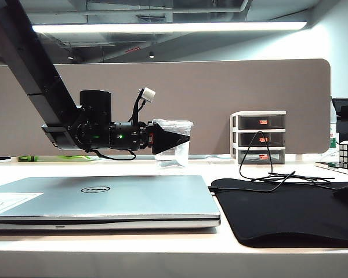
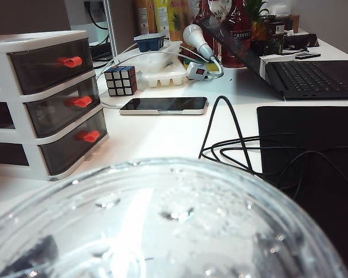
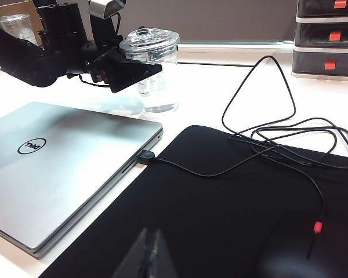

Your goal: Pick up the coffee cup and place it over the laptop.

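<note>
Laptop (image 1: 104,200) foreground; cup (image 1: 173,145) between left tool (image 1: 182,139).

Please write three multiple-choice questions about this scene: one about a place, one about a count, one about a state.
1. Where does the coffee cup stand? A on the table behind the laptop; B on the laptop; C on the floor.
2. How many drawers has the drawer unit? A two; B five; C three.
3. The laptop is: A half open; B closed; C fully open.
Key: 1A, its base is on the table, with the left end effector at it. 2C, three fronts are stacked. 3B, the lid lies flat; the right end effector is short of the black mat.
</note>
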